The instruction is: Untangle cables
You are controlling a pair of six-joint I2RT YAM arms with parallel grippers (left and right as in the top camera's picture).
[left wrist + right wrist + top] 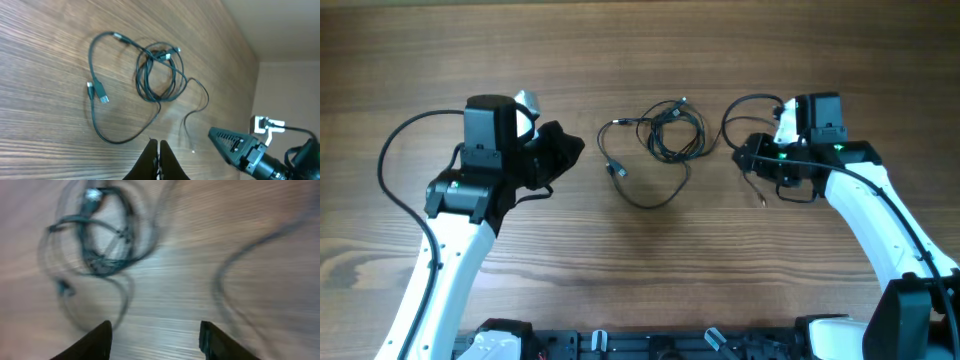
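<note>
The cables (660,140) lie on the wooden table between my two arms: thin black wires bunched in a small knot, with a wide loose loop and a plug end (618,172) toward the front. A thin loose tail (757,192) trails right, in front of my right gripper. My left gripper (572,150) is shut and empty, left of the cables. In the left wrist view its fingers (158,150) are just short of the loop (120,137). My right gripper (744,157) is open and empty, right of the knot. Its view is blurred; the fingers (156,337) frame bare table below the knot (100,245).
Thicker black arm cables loop by each arm: one (395,160) at the left, one (745,110) by the right wrist. The right gripper (235,145) shows in the left wrist view, near the loose tail (192,115). A wall (295,75) lies beyond the table edge.
</note>
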